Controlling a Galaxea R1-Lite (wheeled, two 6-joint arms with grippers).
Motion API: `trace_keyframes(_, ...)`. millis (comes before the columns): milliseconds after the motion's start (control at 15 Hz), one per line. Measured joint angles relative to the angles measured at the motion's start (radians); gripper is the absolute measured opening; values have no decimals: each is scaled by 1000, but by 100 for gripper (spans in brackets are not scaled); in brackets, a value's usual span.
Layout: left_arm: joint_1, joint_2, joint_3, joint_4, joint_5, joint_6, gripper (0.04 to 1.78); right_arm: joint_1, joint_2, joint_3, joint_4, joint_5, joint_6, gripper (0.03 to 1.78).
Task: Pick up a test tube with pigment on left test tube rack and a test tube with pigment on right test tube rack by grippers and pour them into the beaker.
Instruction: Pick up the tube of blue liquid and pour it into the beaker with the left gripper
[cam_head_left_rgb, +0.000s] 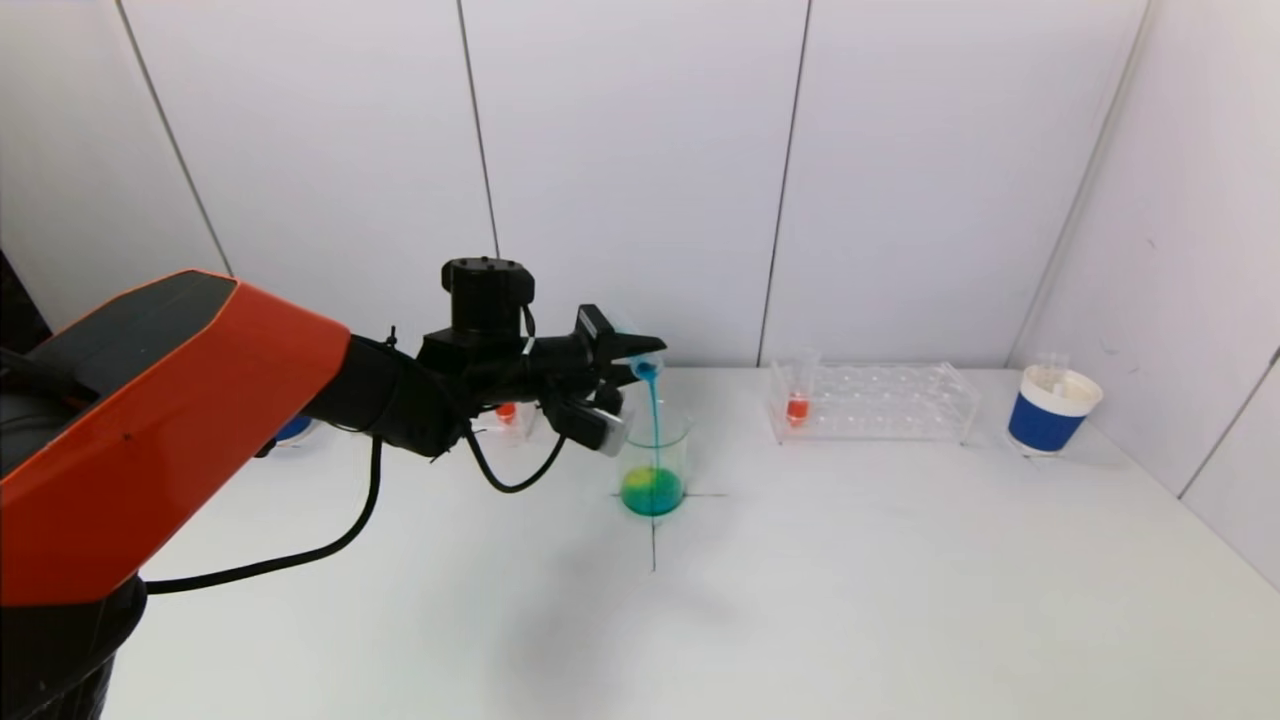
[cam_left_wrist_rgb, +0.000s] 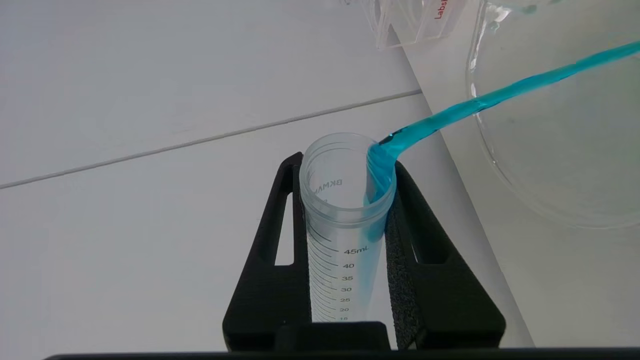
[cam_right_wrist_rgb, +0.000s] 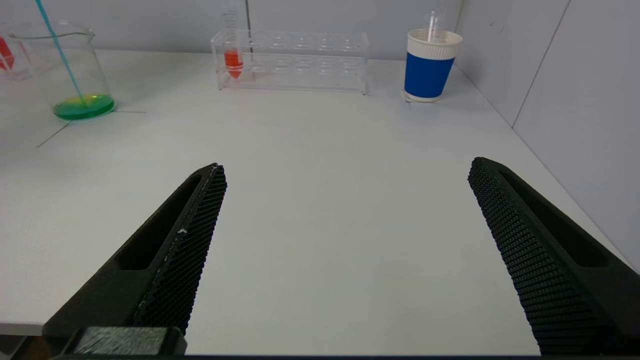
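**Blue pour under way: the thin stream is the weak point**

Nearest to me, my right gripper is held level, well above the near part of the white table, its two black mesh-faced fingers spread wide with nothing between them. It is out of the head view, so I judge it idle for now.

Further in, my left gripper pinches the clear graduated plastic test tube between its black fingers, tipped well over above the clear glass beaker. A thin thread of blue pigment runs from the tube's lip down into the beaker, where a green-yellow pool already sits on the bottom. The beaker stands on a black cross mark on the table.

My worries from here:
- The tube mouth hangs near the beaker's rim; any drift of the wrist could put the stream over the wall and onto the table.
- As flow weakens, liquid may dribble back along the tube onto the gripper pads.
- The smooth tube could slip in the pinch if I rotate further.

Behind, the clear acrylic right test tube rack holds one tube with orange-red pigment; the left rack is mostly hidden by my arm. A blue-and-white paper cup stands far right.
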Motion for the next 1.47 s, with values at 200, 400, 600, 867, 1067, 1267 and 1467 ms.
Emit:
trace_keyframes(200,0,-8,-1,2,-4,19,44,0,0,0,0,0,0,176)
trace_keyframes(400,-1,-12,-1,3,-5,46,44,0,0,0,0,0,0,176)
trace_keyframes(600,-3,-14,-1,9,-6,55,44,0,0,0,0,0,0,176)
trace_keyframes(867,-4,-15,-2,10,-6,92,44,0,0,0,0,0,0,176)
trace_keyframes(1067,-4,-17,-3,27,-6,110,44,0,0,0,0,0,0,176)
trace_keyframes(1267,-4,-21,-4,35,-6,130,44,0,0,0,0,0,0,176)
trace_keyframes(1467,-4,-25,-4,37,-6,136,44,0,0,0,0,0,0,176)
